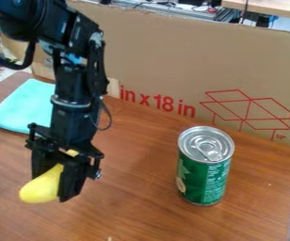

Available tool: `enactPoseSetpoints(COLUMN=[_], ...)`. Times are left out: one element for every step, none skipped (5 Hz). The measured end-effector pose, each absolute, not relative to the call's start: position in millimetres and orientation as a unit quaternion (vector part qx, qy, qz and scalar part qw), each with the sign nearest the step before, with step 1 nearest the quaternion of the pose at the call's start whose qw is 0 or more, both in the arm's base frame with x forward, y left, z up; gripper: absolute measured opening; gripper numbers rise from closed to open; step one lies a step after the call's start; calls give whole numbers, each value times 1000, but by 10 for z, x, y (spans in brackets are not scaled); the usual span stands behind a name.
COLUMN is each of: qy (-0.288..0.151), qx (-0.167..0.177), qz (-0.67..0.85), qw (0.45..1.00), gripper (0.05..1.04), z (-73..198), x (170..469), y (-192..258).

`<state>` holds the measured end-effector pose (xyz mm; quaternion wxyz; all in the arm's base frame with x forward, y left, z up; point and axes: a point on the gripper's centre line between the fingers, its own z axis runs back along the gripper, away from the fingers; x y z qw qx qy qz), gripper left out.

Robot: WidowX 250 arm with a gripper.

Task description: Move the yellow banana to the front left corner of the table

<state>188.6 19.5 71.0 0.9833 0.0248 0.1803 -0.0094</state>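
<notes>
The gripper (52,182) hangs over the left part of the wooden table, shut on a yellow, elongated object (42,189) that looks like a banana. One rounded end sticks out toward the lower left, and a small yellow part shows between the upper parts of the gripper. The fingers cover its middle. To the right, apart from the gripper, a green can (203,181) with a silver lid stands upright. Behind the gripper on the left lies a turquoise cloth (23,107), partly hidden by the arm.
A tall cardboard panel (166,52) with red print stands along the table's back. The brown wooden table (141,197) ends at a right edge beyond the can. Small dark and metallic bits show at the far left edge.
</notes>
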Motion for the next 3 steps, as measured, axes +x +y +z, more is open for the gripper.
enactPoseSetpoints(qy=[210,205,237], qx=[29,23,10], qz=[-8,-39,-61], qw=[977,978,970], gripper=[601,601,601], z=[576,374,176], x=[1659,1572,1495], y=[318,363,348])
